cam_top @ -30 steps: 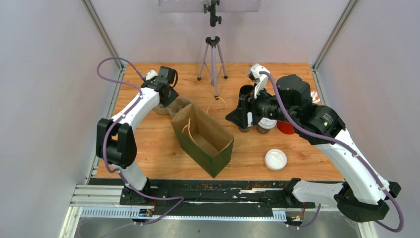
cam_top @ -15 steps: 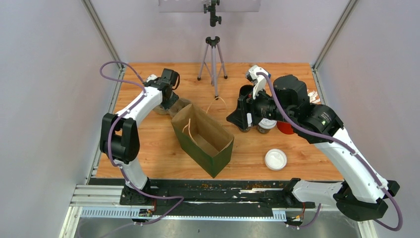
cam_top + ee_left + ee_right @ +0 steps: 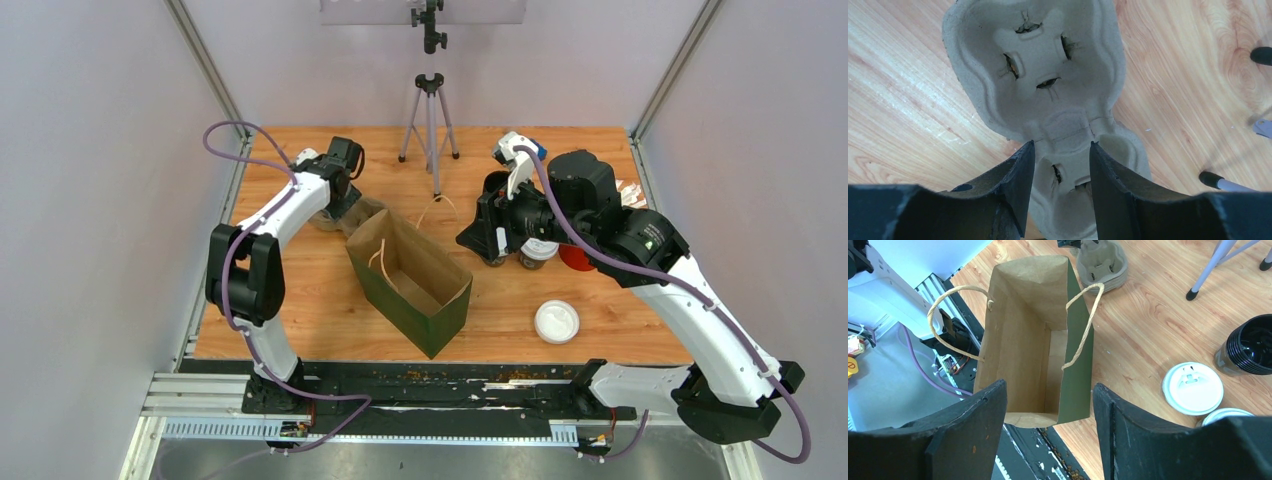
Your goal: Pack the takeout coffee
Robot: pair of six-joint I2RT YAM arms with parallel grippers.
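Nearest, the paper bag [image 3: 440,312] stands with its mouth open, ready to receive. Behind it, the two lidded coffee cups [image 3: 1193,388] wait upright on the table [image 3: 320,300], beside the right gripper [image 3: 1049,387], whose fingers are parted and empty. Farthest, the left gripper [image 3: 1060,146] hangs released over the pulp carrier [image 3: 1043,60], probably to fetch it.

the top external camera sits high behind the arm bases, looking down on the whole table [image 3: 320,310]. the left wrist camera points down at a slant, very close above the cup carrier [image 3: 1038,75]. the right wrist camera looks down from higher into the paper bag [image 3: 1075,385]; with the top view it shares paper bag [image 3: 410,285], cup carrier [image 3: 1102,262] and takeout coffee [image 3: 1193,388].
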